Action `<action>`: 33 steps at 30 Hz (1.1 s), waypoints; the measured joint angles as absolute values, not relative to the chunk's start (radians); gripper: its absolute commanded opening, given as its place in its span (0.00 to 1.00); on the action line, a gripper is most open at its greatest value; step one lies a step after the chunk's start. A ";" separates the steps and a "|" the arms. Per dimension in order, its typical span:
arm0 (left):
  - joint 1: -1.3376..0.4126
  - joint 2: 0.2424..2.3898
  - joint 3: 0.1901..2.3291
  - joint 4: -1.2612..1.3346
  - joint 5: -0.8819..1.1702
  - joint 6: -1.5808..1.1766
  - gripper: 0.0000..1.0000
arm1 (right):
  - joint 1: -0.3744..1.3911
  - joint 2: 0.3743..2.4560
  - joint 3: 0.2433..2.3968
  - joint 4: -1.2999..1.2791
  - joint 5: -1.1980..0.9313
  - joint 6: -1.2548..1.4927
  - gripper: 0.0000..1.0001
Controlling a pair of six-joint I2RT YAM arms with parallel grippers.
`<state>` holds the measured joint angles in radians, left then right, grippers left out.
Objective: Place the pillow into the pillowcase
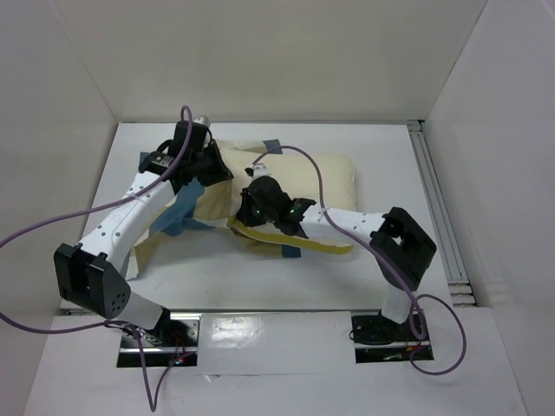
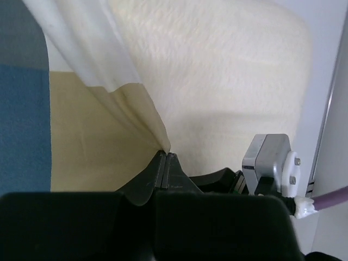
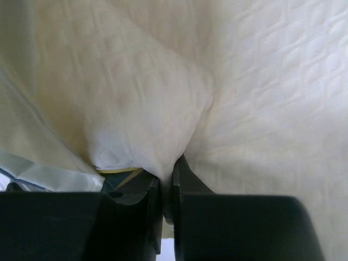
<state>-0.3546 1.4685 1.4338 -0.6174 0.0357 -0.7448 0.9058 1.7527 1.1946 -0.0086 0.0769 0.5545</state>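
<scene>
My left jaws are pressed fully together, and nipped between their tips is a thin fold of the large fabric pillowcase (image 2: 24, 130) with its big blue, tan and cream-white checks. The pinched part is a tan-and-white edge that rises from the tips like a small tent. Just beyond that fold, touching it, I see the big soft rectangular pillow (image 2: 217, 81) of plain cream fabric.

My right jaws are closed too, gripping a puckered ridge of the pillow's quilted cream cover. The cloth bunches up and away from the tips on both sides.

From overhead, the left jaws sit left of the pillow's centre and the right jaws at the middle of its near side. The pillowcase is gathered over the pillow's left end and spills off to the near left of the pillow, under my white left arm (image 1: 130, 217). A brighter yellow band (image 1: 325, 247) runs along the pillow's near edge, just beside my right arm (image 1: 355, 224). The pillow's right end is bare, lying flat on the white bench (image 1: 260, 286)
</scene>
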 measured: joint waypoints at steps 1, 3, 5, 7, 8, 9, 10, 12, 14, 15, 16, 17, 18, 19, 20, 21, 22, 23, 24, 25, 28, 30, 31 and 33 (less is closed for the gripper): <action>-0.348 1.470 1.417 -0.618 0.042 -0.749 0.00 | 0.914 1.769 1.203 -0.011 0.082 0.559 0.22; -0.340 1.471 1.379 -0.627 0.050 -0.760 0.12 | 0.926 1.791 1.210 -0.016 0.096 0.571 0.64; -0.338 1.471 1.360 -0.654 0.046 -0.754 0.42 | 0.938 1.789 1.206 -0.034 0.126 0.569 0.79; -0.336 1.471 1.363 -0.672 0.045 -0.738 0.62 | 0.947 1.758 1.201 -0.062 0.178 0.566 0.92; -0.336 1.472 1.374 -0.682 0.040 -0.727 0.72 | 0.952 1.730 1.196 -0.086 0.211 0.560 0.94; -0.334 1.477 1.395 -0.699 0.031 -0.717 0.75 | 0.955 1.692 1.193 -0.116 0.248 0.552 0.99; -0.331 1.489 1.433 -0.718 0.025 -0.704 0.75 | 0.956 1.650 1.188 -0.141 0.291 0.548 1.00; -0.326 1.524 1.522 -0.738 0.010 -0.683 0.75 | 0.952 1.554 1.182 -0.196 0.385 0.531 1.00; -0.320 1.579 1.624 -0.749 -0.015 -0.668 0.72 | 0.928 1.462 1.178 -0.228 0.459 0.522 1.00; -0.318 1.612 1.670 -0.749 -0.035 -0.659 0.70 | 0.898 1.421 1.178 -0.242 0.487 0.515 1.00; -0.316 1.647 1.715 -0.756 -0.058 -0.653 0.70 | 0.857 1.391 1.178 -0.252 0.507 0.511 1.00; -0.316 1.684 1.755 -0.759 -0.082 -0.650 0.70 | 0.797 1.370 1.178 -0.263 0.511 0.509 1.00; -0.316 1.722 1.784 -0.759 -0.109 -0.646 0.70 | 0.739 1.362 1.178 -0.268 0.517 0.508 1.00; -0.315 1.751 1.810 -0.773 -0.149 -0.643 0.70 | 0.662 1.361 1.178 -0.275 0.500 0.507 1.00; -0.315 1.811 1.858 -0.783 -0.184 -0.643 0.70 | 0.591 1.367 1.178 -0.283 0.484 0.508 1.00; -0.315 1.859 1.892 -0.792 -0.228 -0.643 0.70 | 0.517 1.381 1.178 -0.291 0.451 0.508 1.00; -0.314 1.903 1.917 -0.801 -0.274 -0.643 0.70 | 0.455 1.396 1.178 -0.295 0.429 0.509 1.00; -0.313 1.945 1.945 -0.819 -0.313 -0.644 0.70 | 0.390 1.415 1.178 -0.303 0.402 0.509 1.00; -0.312 1.983 1.969 -0.830 -0.345 -0.645 0.70 | 0.337 1.437 1.178 -0.313 0.376 0.512 1.00; -0.310 2.021 1.994 -0.839 -0.375 -0.646 0.70 | 0.298 1.457 1.178 -0.321 0.350 0.513 1.00; -0.308 2.125 2.090 -0.875 -0.442 -0.649 0.68 | 0.226 1.506 1.166 -0.325 0.269 0.515 1.00; -0.305 2.172 2.135 -0.880 -0.485 -0.652 0.67 | 0.200 1.528 1.151 -0.325 0.218 0.516 1.00; -0.303 2.189 2.151 -0.886 -0.506 -0.652 0.67 | 0.190 1.539 1.146 -0.324 0.194 0.515 1.00; -0.303 2.216 2.178 -0.891 -0.547 -0.653 0.67 | 0.173 1.565 1.137 -0.320 0.149 0.511 1.00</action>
